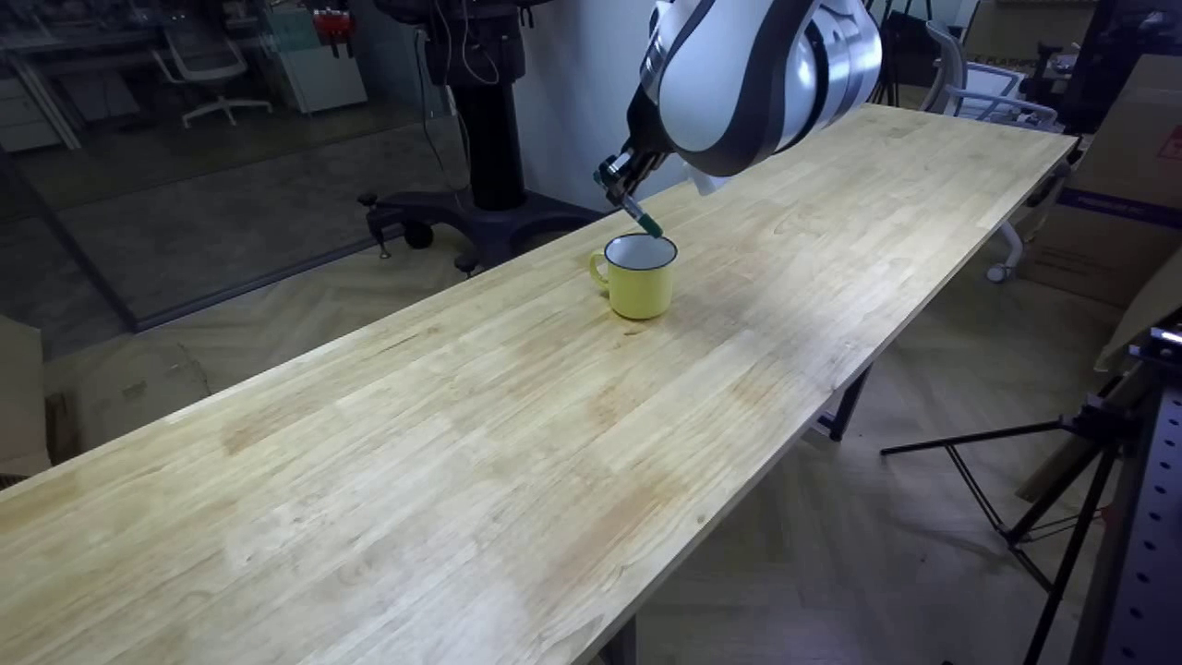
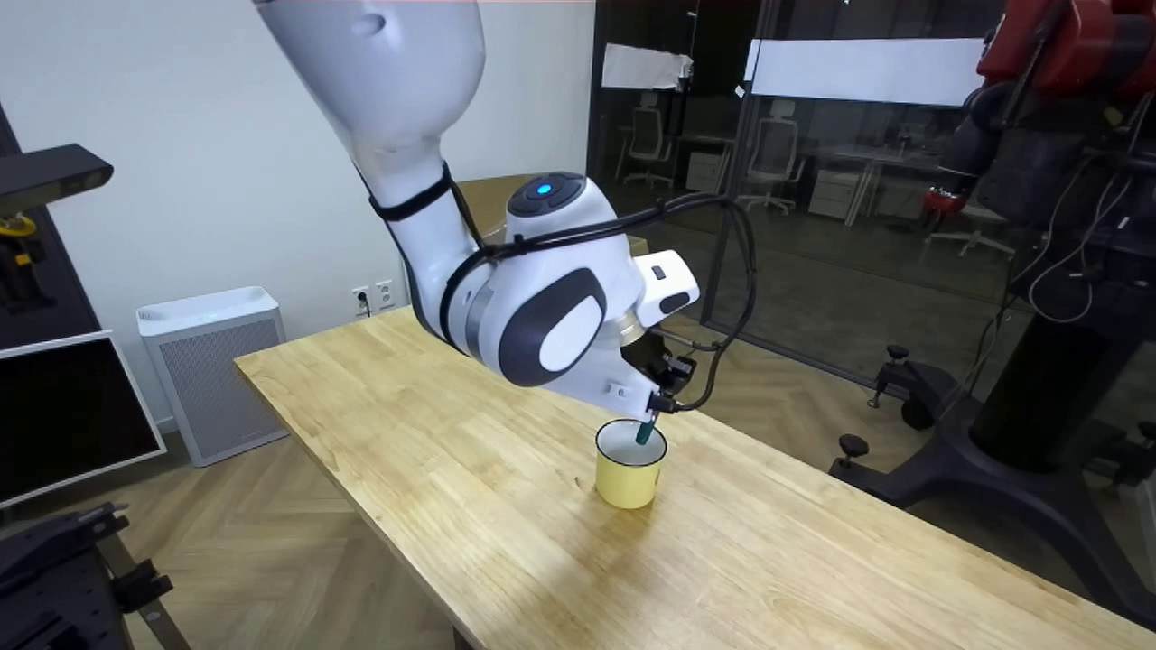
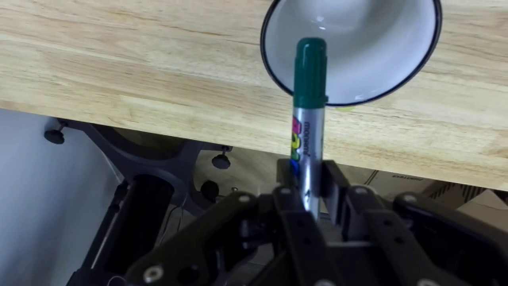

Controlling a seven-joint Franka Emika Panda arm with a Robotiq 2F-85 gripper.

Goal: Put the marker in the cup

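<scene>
1. Your gripper [image 3: 308, 174] is clamped on the marker [image 3: 309, 127], its two fingers pinching the silver barrel from nine and three o'clock in the wrist view.
2. You hold it by the barrel, presumably so that the capped end is free to lead; the cap points to twelve o'clock in the wrist view.
3. In an exterior view your marker [image 1: 637, 212] slants, lower end between four and five o'clock. That tilt probably serves to bring the cap over the mouth with your fingers clear of the rim.
4. Your cup [image 1: 639, 294] stands upright on the wooden table [image 1: 443, 462], near its edge. In an exterior view its handle sits at nine o'clock, which I judge leaves you an unobstructed mouth.
5. In the wrist view the cap overlaps the mouth, crossing the rim at about seven o'clock. In an exterior view it shows toward two o'clock within the mouth of the cup [image 2: 625, 485]. You cannot tell surely whether its tip is above or below the rim.
6. Your marker has a ribbed dark-green cap and bright multicoloured lettering beside small dark print. The cup is yellow outside, white inside, dark-rimmed.
</scene>
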